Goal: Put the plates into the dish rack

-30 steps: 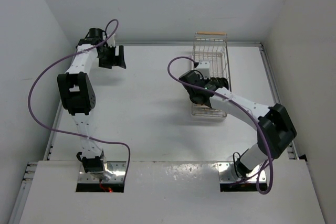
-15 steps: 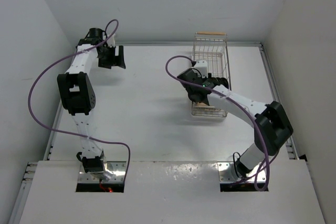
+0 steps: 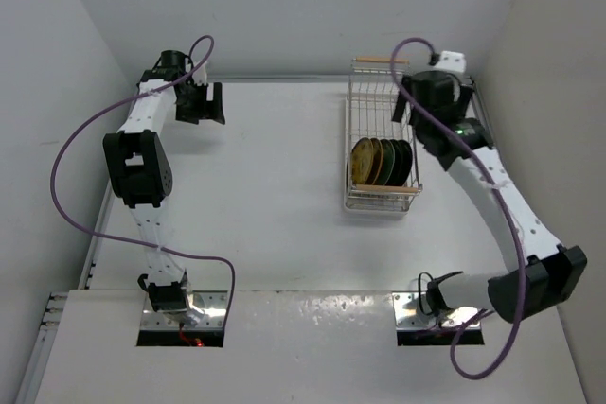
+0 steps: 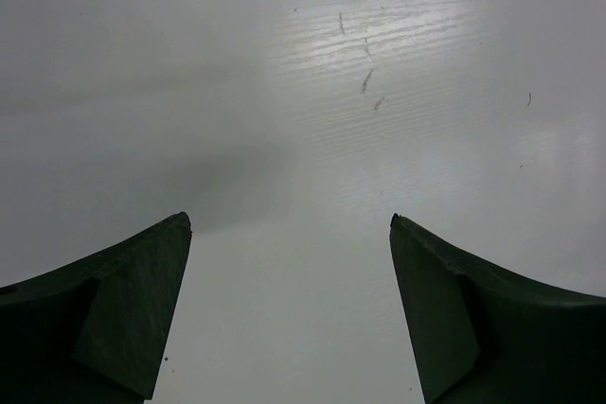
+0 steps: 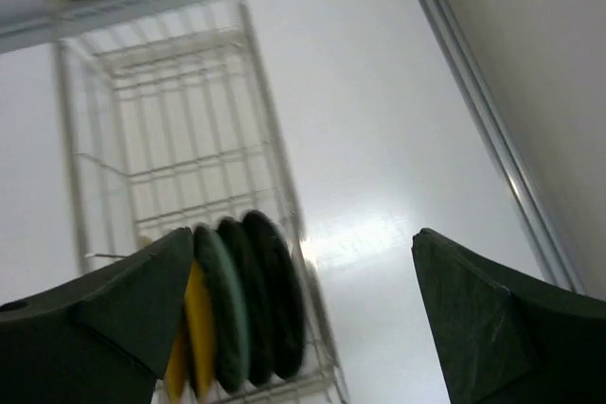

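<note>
The plates (image 3: 382,161) are all standing on edge in a tight row at the 6 o'clock end of the dish rack (image 3: 377,94), yellow on the 9 o'clock side, then teal, then black. The rack sits out toward 2 o'clock on the table (image 3: 275,167). The right gripper (image 5: 303,234) hangs by the rack's 1 o'clock corner, fingers spread wide with nothing in them, and the left gripper (image 4: 289,219) is way over at 10 o'clock, just as wide and empty.

The dish rack (image 3: 371,92) is being seen as shiny metal wire with pale wood handles (image 3: 383,190); plates (image 3: 382,161) are being lit glossy, table (image 3: 275,158) smooth, slightly scuffed, kinda sheeny.
</note>
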Controlling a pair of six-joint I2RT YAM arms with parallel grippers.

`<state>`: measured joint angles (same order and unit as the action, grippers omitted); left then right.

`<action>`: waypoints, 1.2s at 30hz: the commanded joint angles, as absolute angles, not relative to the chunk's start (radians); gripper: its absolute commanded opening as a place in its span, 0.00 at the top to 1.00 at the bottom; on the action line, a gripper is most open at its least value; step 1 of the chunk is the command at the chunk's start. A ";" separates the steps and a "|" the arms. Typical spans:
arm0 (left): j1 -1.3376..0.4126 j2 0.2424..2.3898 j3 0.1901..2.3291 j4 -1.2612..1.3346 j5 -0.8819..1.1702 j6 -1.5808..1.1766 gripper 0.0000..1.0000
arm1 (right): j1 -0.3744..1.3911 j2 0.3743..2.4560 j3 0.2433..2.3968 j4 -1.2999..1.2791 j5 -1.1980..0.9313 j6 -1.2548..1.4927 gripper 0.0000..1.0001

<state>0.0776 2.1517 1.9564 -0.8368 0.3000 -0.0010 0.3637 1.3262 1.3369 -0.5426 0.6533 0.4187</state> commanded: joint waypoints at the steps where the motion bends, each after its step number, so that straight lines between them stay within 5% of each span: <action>1: 0.080 2.128 1.962 -0.833 0.290 0.008 0.10 | 0.149 1.327 1.307 -0.730 0.450 0.487 0.03; 5: 0.080 2.128 1.962 -0.833 0.262 0.017 0.10 | -0.183 1.287 1.189 -0.729 0.234 0.589 0.02; 10: 0.080 2.118 1.944 -0.833 0.252 0.017 0.10 | -0.288 1.301 1.121 -0.716 0.305 0.666 0.00; 36: 0.061 2.109 1.913 -0.833 0.233 0.026 0.10 | -0.287 1.321 1.112 -0.676 0.295 0.779 0.00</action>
<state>0.0719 2.1517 1.9133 -0.8371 0.2379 0.0185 -0.2920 1.3479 1.1126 -0.7170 0.3042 0.7612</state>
